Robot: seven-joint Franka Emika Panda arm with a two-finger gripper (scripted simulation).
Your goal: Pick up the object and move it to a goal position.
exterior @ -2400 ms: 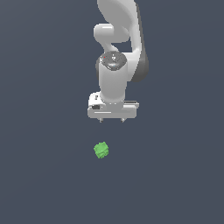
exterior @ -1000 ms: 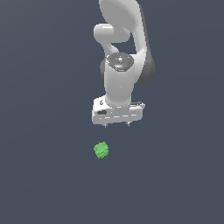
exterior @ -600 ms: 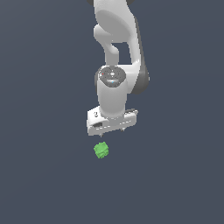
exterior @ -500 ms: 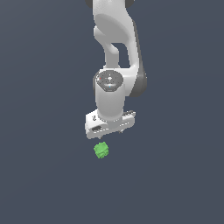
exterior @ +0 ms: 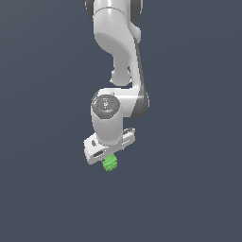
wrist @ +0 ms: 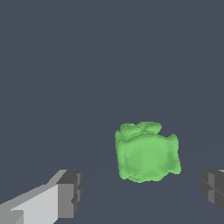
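Green lumpy block point(wrist: 146, 156) between the spread, released fingers point(wrist: 70, 194), gaps either side, gripper point(exterior: 109, 152) low over it, plain dark grey counter point(exterior: 189, 189) all round.

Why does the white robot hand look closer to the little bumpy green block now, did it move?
Yes. The white gripper came down and toward the exterior view's left, onto the lumpy green block, which stayed put on the grey floor.

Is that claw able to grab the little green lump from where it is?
Probably yes. The gripper is open, with the green lump between its fingers and nothing blocking it.
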